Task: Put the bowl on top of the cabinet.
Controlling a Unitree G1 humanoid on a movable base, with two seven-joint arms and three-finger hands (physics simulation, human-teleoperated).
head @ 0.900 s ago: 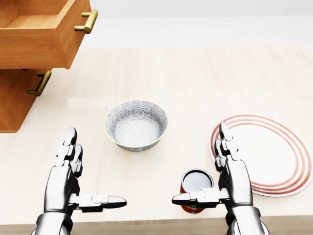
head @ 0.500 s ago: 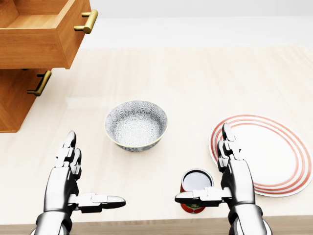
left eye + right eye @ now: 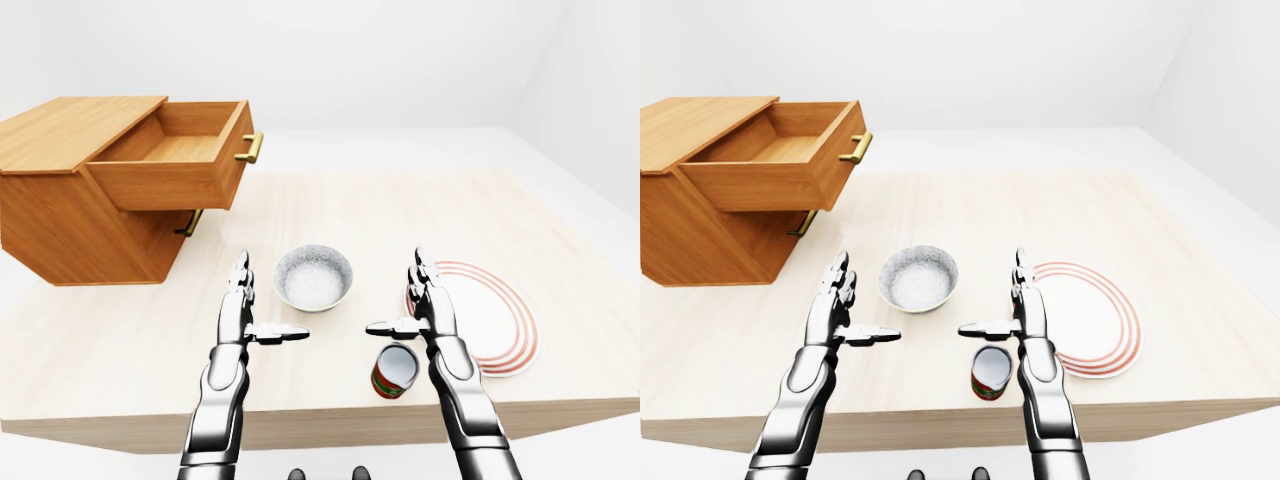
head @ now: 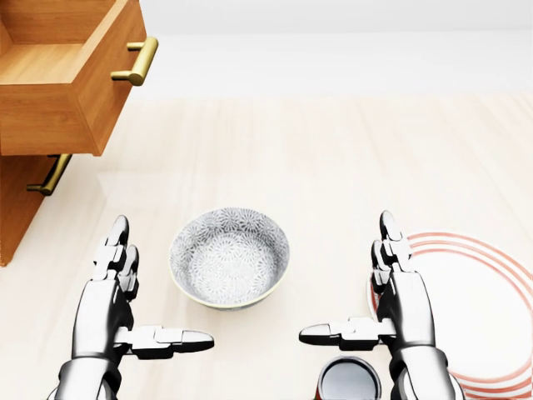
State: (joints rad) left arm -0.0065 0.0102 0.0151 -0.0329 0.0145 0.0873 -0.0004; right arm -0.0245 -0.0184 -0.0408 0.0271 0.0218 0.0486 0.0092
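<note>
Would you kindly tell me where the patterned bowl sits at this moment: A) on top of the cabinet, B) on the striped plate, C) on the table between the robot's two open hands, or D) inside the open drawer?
C: in the head view the bowl rests on the table, with the left hand to its left and the right hand to its right, both open and clear of it.

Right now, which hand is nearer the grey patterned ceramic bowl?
Left. The left hand sits just left of the bowl; the right hand is farther off to its right.
</note>
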